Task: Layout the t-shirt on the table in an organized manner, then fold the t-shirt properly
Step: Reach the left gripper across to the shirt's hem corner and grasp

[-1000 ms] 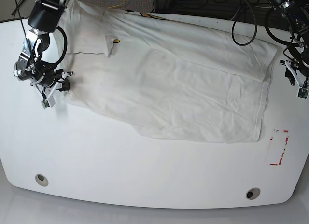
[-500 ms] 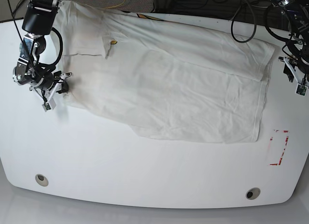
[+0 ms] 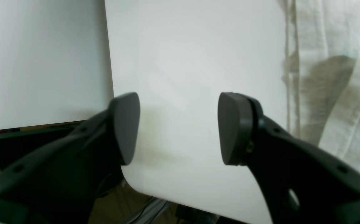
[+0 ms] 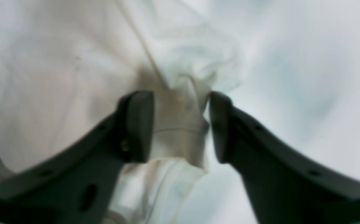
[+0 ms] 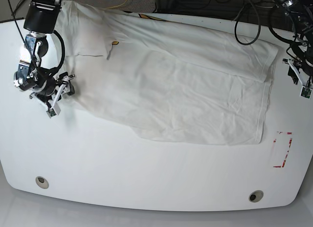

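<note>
The off-white t-shirt [image 5: 181, 85] lies spread across the back half of the white table [image 5: 146, 173], plain side up, wrinkled, with a sleeve folded near the top left. My right gripper [image 5: 60, 96] sits at the shirt's lower left corner. In the right wrist view, which is blurred, its jaws [image 4: 181, 124] stand partly open with a bunched piece of the t-shirt [image 4: 180, 118] between them. My left gripper [image 5: 299, 84] hovers just past the shirt's right edge. It is open [image 3: 180, 127] over bare table with nothing between its fingers, and the t-shirt's hem [image 3: 332, 77] lies to its right.
A red tape rectangle [image 5: 282, 148] marks the table at the front right. Two metal grommet holes [image 5: 42, 181] [image 5: 255, 196] sit near the front edge. Black cables [image 5: 244, 26] hang behind the back right. The table's edge [image 3: 110, 77] is close to my left gripper.
My right gripper has turned and shifted slightly down and right along the shirt's left corner. My left gripper has risen a little beside the right hem. The shirt has barely moved.
</note>
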Available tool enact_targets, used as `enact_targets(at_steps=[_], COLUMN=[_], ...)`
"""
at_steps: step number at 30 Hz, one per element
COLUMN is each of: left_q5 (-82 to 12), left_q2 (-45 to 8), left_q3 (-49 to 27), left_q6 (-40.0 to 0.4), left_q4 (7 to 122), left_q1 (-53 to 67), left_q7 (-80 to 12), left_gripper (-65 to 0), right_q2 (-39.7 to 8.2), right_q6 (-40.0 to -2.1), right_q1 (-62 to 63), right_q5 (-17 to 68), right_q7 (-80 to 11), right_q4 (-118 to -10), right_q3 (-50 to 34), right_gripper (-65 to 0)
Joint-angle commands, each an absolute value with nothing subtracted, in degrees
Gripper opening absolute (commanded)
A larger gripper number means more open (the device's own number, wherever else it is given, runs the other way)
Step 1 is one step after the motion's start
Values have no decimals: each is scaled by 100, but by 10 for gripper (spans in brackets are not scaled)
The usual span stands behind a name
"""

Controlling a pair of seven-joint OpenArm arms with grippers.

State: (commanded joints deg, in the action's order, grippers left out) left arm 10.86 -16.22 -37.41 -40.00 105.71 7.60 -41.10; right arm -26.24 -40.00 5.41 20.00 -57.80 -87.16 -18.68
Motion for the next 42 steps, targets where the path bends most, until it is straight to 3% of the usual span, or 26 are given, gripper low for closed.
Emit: enact_targets(at_steps=[8,21,31,39,42], left_q5=[1086,1103,1103,1095,1095], left_q2=[-1613,-892,-769,-892,-901], left_q3=[-3371,-2941,-2932,-2932,-2941], left_q6=[-4000,-4000,-4000,-4000,-4000], left_q4=[10571,10492,9121,7899,7486], left_q1=[391,-734,-1903,-2475,-2554], left_q7=[-4110,-4110,-4101,-3723,-3477], left_gripper=[-285,-283,-280,-156,-149], right_q2=[-2501,-2466,-2466,-2466,-2466], right_q6=[-4000,-4000,-4000,-4000,-4000], right_q1=[699,989,945,831,813], right_q5=[1965,1965,1965,1982,1991], right_q7=[-5815,-5429,-5393,-5393,-5393], right_q4=[-8980,-8321,-8286,-8312,-8312], right_q3=[-1859,-1543,-1508,-1516,-1516], right_gripper=[-265,-265,-265,-266,-266])
